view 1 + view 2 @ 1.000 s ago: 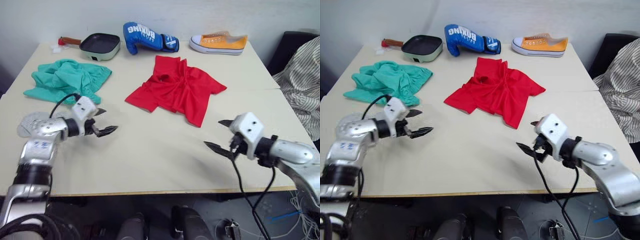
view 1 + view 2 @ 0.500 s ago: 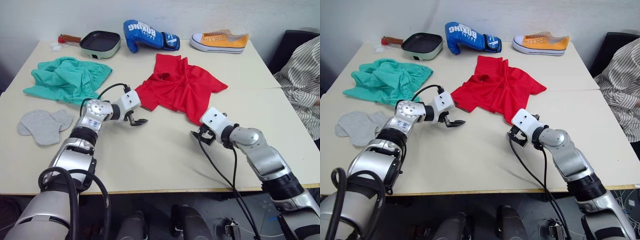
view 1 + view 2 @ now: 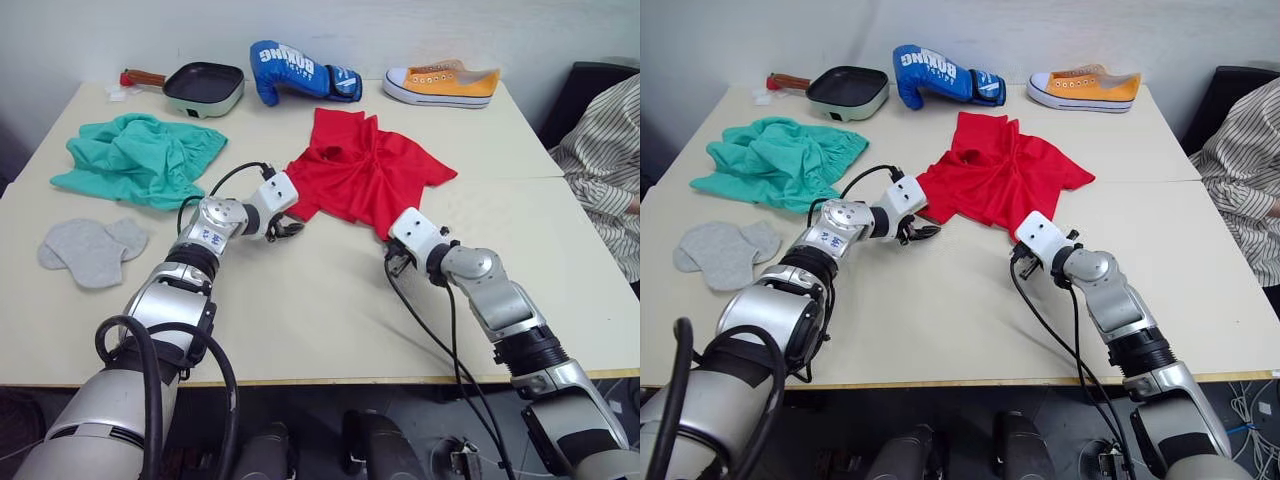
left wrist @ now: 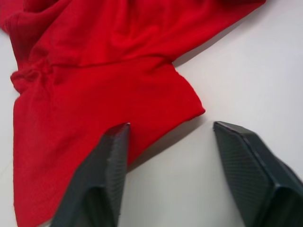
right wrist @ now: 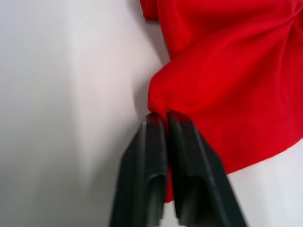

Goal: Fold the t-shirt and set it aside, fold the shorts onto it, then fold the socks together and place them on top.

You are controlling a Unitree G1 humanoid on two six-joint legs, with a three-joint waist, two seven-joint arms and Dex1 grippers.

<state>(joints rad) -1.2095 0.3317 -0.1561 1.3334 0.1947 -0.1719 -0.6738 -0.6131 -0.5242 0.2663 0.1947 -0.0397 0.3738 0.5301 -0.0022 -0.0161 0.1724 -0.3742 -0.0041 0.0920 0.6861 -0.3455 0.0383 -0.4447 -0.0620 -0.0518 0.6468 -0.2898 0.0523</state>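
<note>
Red cotton, the t-shirt (image 3: 365, 170) lies crumpled toward twelve o'clock on the desk (image 3: 300, 320). The right gripper (image 5: 163, 124) has its fingers pressed together on the hem corner nearest the robot. The left gripper (image 4: 165, 142) has its fingers spread astride the other near corner, one resting on the cloth. Risk: the right pinch looks shallow, so lifting could slip the fabric free; the left might close on bare desk.
</note>
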